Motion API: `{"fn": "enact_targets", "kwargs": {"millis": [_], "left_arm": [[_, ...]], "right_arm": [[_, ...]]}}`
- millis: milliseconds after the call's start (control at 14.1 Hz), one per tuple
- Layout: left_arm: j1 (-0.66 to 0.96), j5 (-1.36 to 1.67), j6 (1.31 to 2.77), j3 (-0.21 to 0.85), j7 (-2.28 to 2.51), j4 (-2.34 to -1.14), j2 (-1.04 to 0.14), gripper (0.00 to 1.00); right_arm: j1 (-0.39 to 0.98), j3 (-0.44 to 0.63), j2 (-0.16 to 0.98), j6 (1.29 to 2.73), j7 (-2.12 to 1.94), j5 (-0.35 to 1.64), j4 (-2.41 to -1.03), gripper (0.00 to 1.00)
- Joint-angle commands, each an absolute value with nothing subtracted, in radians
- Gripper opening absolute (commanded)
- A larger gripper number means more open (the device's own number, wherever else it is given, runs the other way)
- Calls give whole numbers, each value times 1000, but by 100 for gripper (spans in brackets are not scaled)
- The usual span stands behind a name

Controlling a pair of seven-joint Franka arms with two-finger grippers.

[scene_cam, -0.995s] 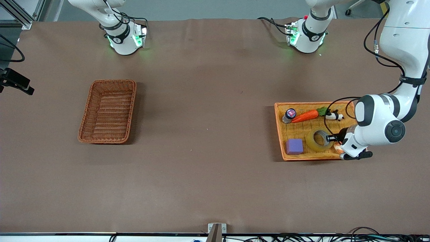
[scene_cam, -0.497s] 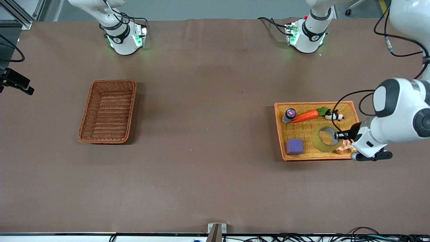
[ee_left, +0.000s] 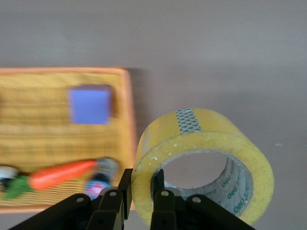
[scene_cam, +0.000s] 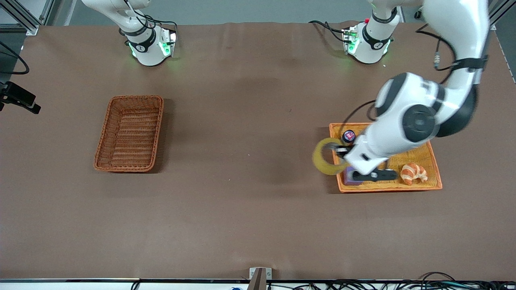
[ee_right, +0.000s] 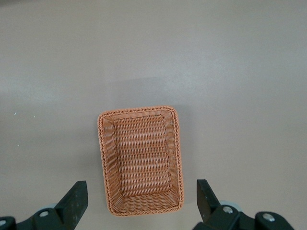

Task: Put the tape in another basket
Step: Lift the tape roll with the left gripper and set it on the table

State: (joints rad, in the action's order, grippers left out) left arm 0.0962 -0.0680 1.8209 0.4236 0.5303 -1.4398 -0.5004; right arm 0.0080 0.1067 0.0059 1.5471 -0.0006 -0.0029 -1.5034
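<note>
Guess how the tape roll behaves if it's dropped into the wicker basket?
The tape roll is a rigid ring, so it likely keeps its shape. Its round rim may roll. The wicker basket has sloped walls that should contain it.

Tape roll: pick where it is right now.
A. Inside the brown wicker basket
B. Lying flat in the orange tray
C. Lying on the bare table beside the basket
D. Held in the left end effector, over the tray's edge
D: the tape is pinched by its wall in the left end effector, up over the orange tray edge that faces the still empty basket.
</note>
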Motion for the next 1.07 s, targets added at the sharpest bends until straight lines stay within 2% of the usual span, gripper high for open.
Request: {"fn": "enact_targets", "kwargs": {"millis": [0,213,639,923,995], "left_arm": [[223,-84,1822,417,694,-1281,-642,0],[340,-84,1949,411,782,-1275,-719,0],[465,-83,2198,410,894,-1273,-889,0],[552,-83,2258,328,896,-1272,-942,1],[558,-83,2266,324,896,-1272,-945,4]], "right_arm": [[-3,104,11,1539,-2,15,-1491,100],[-3,104,11,1539,-3,15,-1491,100],[-3,104,12,1539,-3,15,-1491,100],[-3,104,12,1539,-3,15,-1491,100],[-3,104,12,1539,-3,15,-1491,100]]}}
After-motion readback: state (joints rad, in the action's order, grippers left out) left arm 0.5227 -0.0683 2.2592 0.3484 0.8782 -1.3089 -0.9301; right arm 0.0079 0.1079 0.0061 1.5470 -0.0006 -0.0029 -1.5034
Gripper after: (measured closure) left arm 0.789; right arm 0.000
